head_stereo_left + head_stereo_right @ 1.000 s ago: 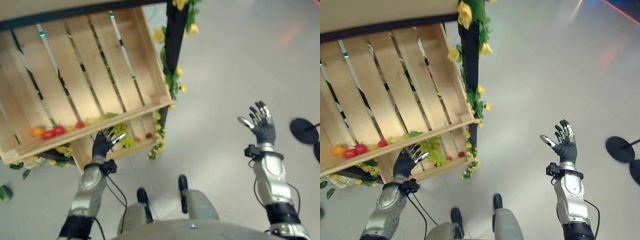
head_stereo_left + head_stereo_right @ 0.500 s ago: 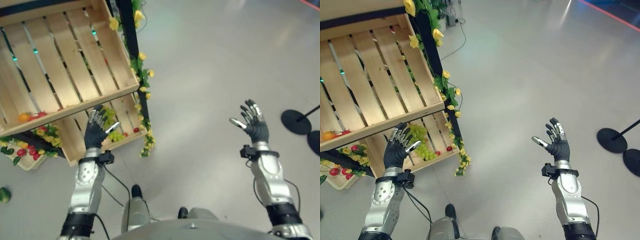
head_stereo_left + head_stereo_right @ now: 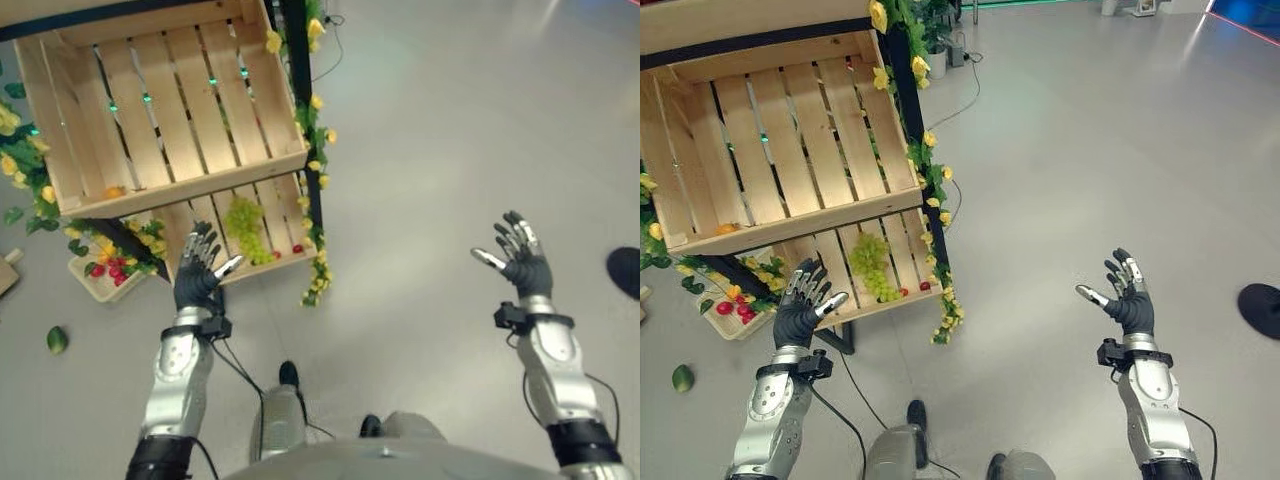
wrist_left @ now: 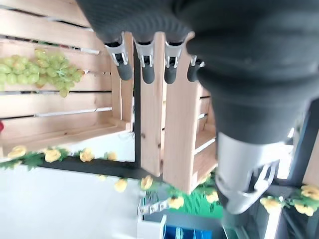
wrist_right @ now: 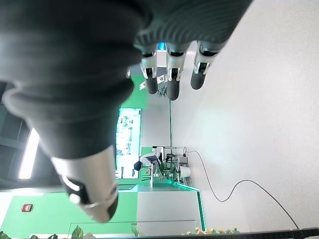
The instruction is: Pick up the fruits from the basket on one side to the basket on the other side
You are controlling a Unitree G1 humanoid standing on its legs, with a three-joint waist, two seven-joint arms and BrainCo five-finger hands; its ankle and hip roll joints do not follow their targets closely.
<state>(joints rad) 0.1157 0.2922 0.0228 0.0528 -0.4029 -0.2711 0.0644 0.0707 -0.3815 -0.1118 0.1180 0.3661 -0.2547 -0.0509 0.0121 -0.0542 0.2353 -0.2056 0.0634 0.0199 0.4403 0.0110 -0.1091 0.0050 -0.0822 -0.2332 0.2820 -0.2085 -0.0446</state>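
Note:
A wooden stand holds two slatted crates. The upper crate (image 3: 190, 188) has an orange fruit (image 3: 113, 191) at its front rim. In the lower crate (image 3: 278, 212) lie a bunch of green grapes (image 3: 245, 215) and small red fruits (image 3: 297, 248). My left hand (image 3: 198, 280) is raised open just in front of the lower crate, empty and touching nothing. The grapes (image 4: 40, 69) show past its straight fingers in the left wrist view. My right hand (image 3: 522, 262) is held up open over bare floor to the right, empty.
A small basket (image 3: 88, 272) with red fruits (image 3: 118, 270) sits on the floor left of the stand. A green fruit (image 3: 57, 339) lies loose on the floor further left. Yellow flowers and leaves run down the black post (image 3: 305, 130). A black stand base (image 3: 1260, 308) is far right.
The camera has moved, so the stand now shows smaller and more whole. My left hand stands back from the lower crate's front rim. Both hands stay open and empty.

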